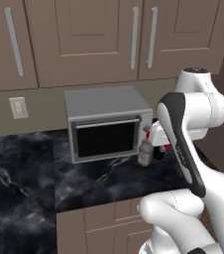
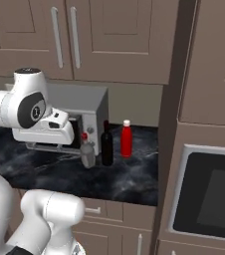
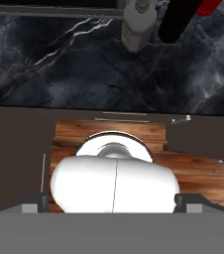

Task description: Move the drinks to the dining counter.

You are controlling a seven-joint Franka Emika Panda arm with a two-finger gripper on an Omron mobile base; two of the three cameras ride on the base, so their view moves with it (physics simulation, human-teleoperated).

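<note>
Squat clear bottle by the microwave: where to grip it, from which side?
Probably the clear bottle by its straight body below the red cap, coming from the counter's front edge. It stands upright, nearest of the drinks. The dark wine bottle stands close on one side and the microwave behind, so the front looks most open. The gripper is open.
</note>
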